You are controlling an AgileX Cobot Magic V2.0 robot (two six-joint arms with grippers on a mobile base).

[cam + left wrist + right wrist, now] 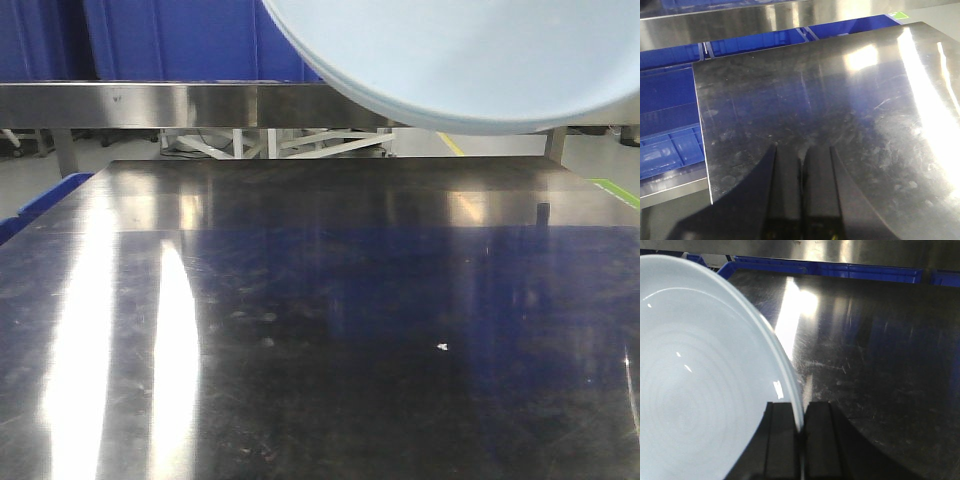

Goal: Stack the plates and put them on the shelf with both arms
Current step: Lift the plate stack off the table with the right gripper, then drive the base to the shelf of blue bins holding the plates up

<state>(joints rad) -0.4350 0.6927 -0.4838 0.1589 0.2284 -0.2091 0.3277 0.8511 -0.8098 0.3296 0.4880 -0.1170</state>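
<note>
Right claw (800, 412): pinching the rim of the plate (700, 380).
Left claw (802, 160): fingers pressed together, empty, above the table (815, 90).
Plate: held aloft, tilted, before the shelf (150, 103) rail.
Crates (665, 100): blue, beside the table.

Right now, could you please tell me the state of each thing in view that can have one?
Right pincer: shut on the rim of the plate.
Plate: held up, clear of the tabletop.
Left pincer: shut, holding nothing.
Shelf: no plate resting on its visible rail.
</note>
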